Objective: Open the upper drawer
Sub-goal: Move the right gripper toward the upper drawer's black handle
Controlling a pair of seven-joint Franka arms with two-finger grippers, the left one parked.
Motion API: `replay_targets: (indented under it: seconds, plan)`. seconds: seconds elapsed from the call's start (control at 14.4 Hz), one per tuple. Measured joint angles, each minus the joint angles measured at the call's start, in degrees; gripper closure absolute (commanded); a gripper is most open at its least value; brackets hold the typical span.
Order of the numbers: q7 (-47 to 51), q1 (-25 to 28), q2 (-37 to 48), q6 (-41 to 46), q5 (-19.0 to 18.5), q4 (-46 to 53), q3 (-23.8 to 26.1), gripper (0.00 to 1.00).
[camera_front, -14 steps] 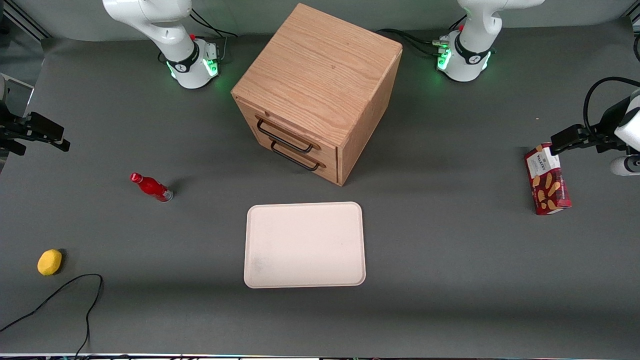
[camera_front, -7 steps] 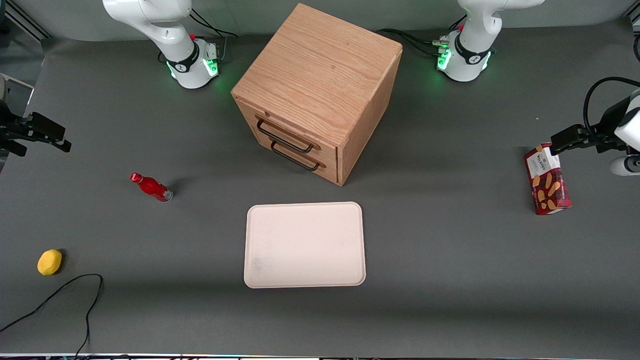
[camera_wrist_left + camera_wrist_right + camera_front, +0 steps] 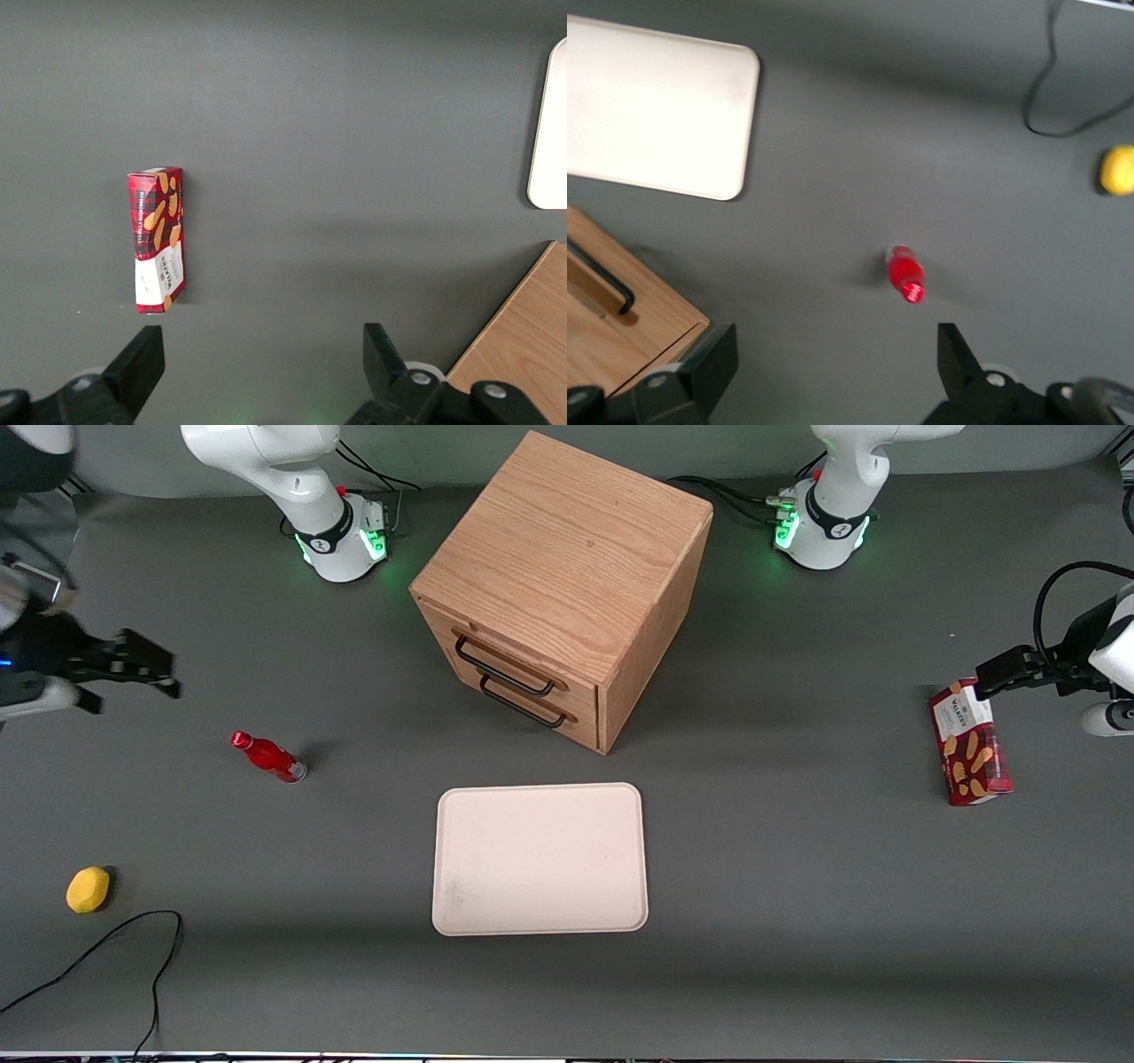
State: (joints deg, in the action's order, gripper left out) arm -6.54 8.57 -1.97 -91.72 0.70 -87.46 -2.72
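claw comes in from the working arm's end of the table

since the earlier frames the gripper point(image 3: 146, 671) has moved inward from the table edge, toward the cabinet point(image 3: 567, 584), and nothing else has shifted. it hangs above the bare grey table point(image 3: 797, 886), well apart from the cabinet. its two fingers point(image 3: 709, 367) stand wide apart and hold nothing – in the right wrist view only grey table shows between them.

nearest to the claw is the red bottle point(image 3: 268, 756), which stands upright a little nearer to the front camera. further toward the front camera, near the table edge at the working arm's end, are the yellow lemon point(image 3: 88, 889) and a loose black cable point(image 3: 133, 939).

the upper drawer point(image 3: 505, 657) is shut, its front flush with the cabinet, and its black bar handle point(image 3: 503, 669) is untouched. the lower drawer point(image 3: 523, 704) just under it is shut too. in front of the cabinet, nearer to the front camera, lies the cream tray point(image 3: 539, 858) – flat, with nothing on it. the red biscuit box point(image 3: 969, 742) lies toward the parked arm's end.
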Motion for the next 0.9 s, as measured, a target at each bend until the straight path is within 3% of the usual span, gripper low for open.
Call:
replay_targets:
  seconds: [0.35, 0.9]
  plan:
    - [0.01, 9.65, -4.31, -1.74, 0.0, 3.76, 0.18, 0.0]
    - [0.01, 19.17, -5.67, -1.65, 0.0, 5.4, 0.16, 0.0]
